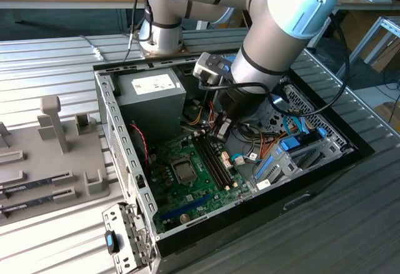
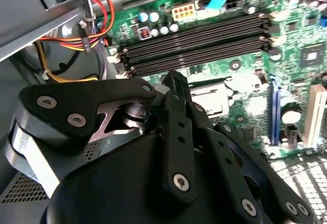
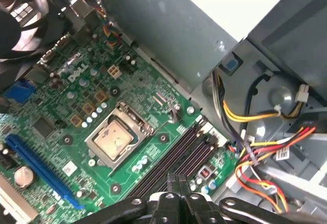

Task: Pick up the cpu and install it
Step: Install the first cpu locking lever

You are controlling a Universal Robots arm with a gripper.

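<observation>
The cpu (image 3: 115,137) is a pale dull-metal square lying flat inside the hinged metal socket frame (image 3: 144,125) on the green motherboard (image 1: 187,192). The exterior view shows it as a dark grey square (image 1: 185,171) in the middle of the board. In the second wrist view the cpu (image 2: 210,99) is partly hidden behind the fingers. My gripper (image 1: 220,130) (image 3: 179,179) (image 2: 174,76) hangs above the black memory slots (image 3: 171,160), a short way from the socket. Its fingers are shut together with nothing between them.
The grey power-supply box (image 1: 153,96) fills the case's back corner, with red, yellow and orange wires (image 3: 255,157) beside it. A drive cage with blue clips (image 1: 294,149) stands at the exterior view's right. Outside the case, a grey fixture tray (image 1: 44,161) holds memory sticks.
</observation>
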